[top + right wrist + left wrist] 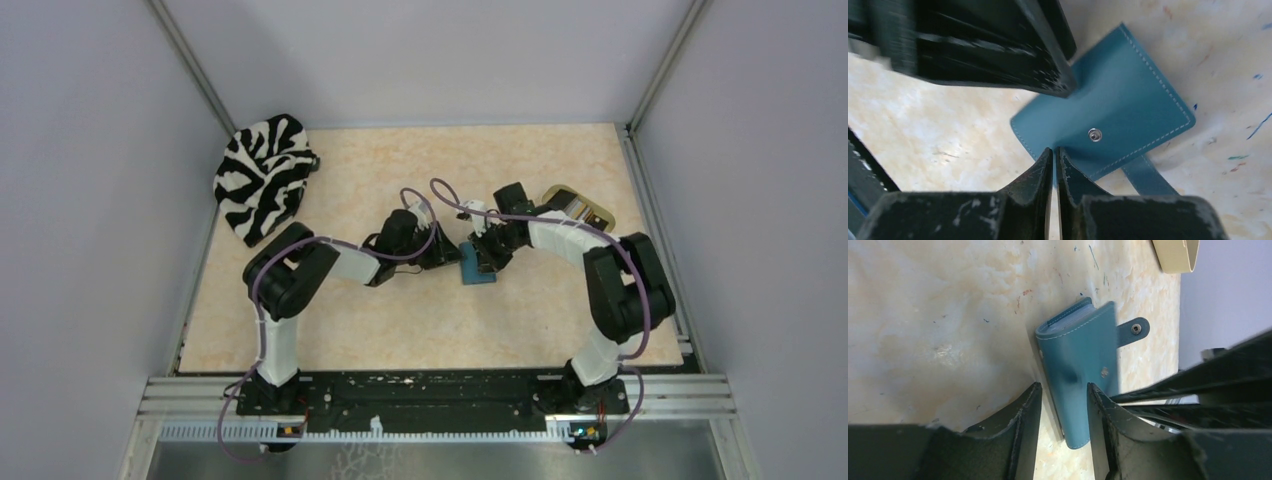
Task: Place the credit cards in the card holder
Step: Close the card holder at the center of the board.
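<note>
Left wrist view, item under inspection: one card holder [1075, 365], teal-blue, smooth-faced, oblong and folded shut, with pale stitching [1160, 80] along its border. Paler blue leaves [1068, 319] show at its far end. Its snap tab [1134, 330] is unfastened and sticks out sideways from one long edge. The matching stud [1094, 134] sits bare on the upper face, as seen from the right wrist.

Position: it lies flat on the marbled beige counter [948, 315], near the middle, between my two tools.

Heading: from the left wrist its long axis runs straight away from my left tool [1064, 387], roughly up the view. The tab points to the right of that view.

Left tool: released. Its fingers stand apart astride the holder's near end. One finger lies against the cover, and the other shows a sliver of shadow beside the edge.

Right tool [1054, 152]: clenched, the fingers all but meeting, with the tips at the holder's edge close to the stud. I cannot tell whether any of the cover is caught between them.

Count: one card holder, two tools, one beige tray [1175, 255] toward the counter's far right, and one zebra-striped cloth [262, 175] bunched in the far left corner.
</note>
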